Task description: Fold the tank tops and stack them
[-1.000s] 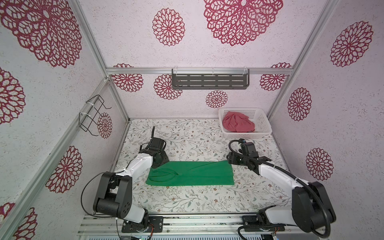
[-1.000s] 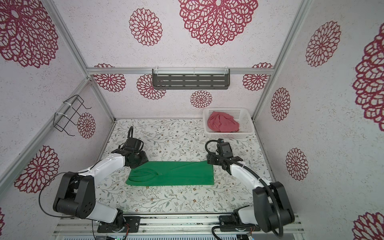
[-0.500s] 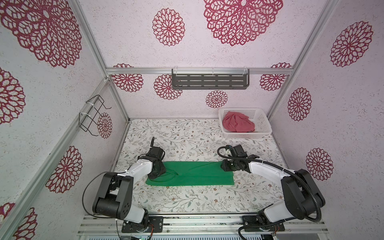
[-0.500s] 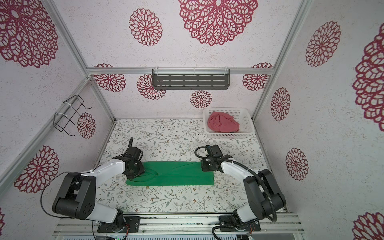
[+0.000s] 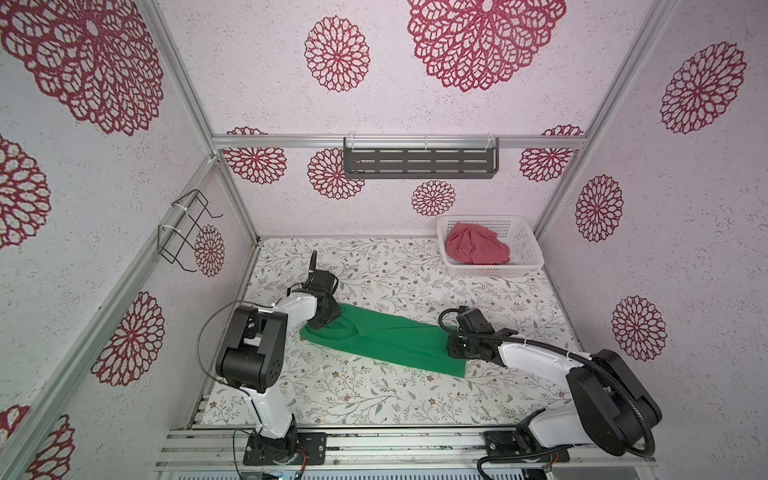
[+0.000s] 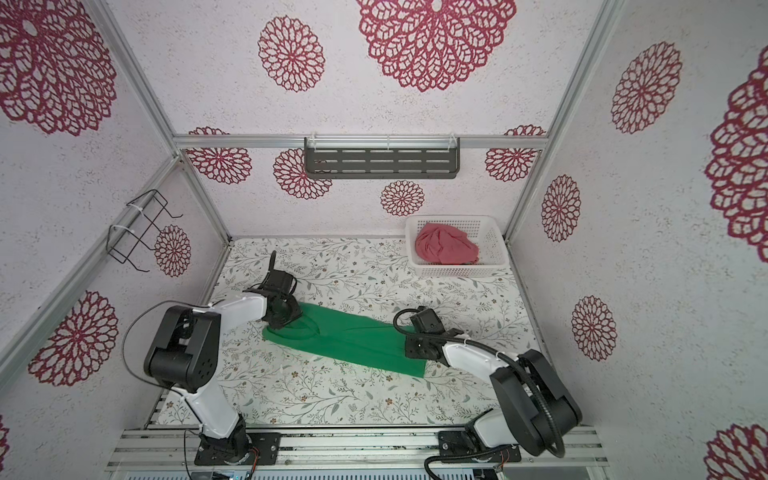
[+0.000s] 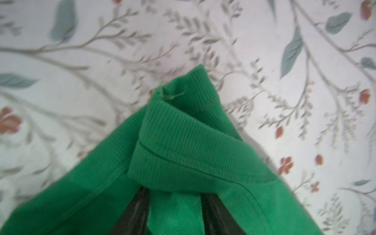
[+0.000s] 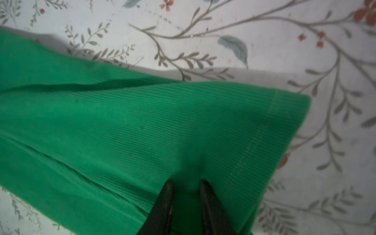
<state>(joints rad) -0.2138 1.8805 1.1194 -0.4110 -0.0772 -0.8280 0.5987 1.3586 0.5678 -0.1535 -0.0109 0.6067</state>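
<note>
The green tank top [image 5: 386, 343] spans the tabletop [image 5: 374, 399] slantwise: left gripper [image 7: 175, 205] clamps its strap end, right gripper [image 8: 186, 188] clamps its hem end, nearer the front edge.

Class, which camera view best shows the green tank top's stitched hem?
The right wrist view: the hem of the green tank top sits close up, stitching plain. In both top views it is only a small edge, stitches unreadable. The left wrist view shows the strap end instead.
</note>
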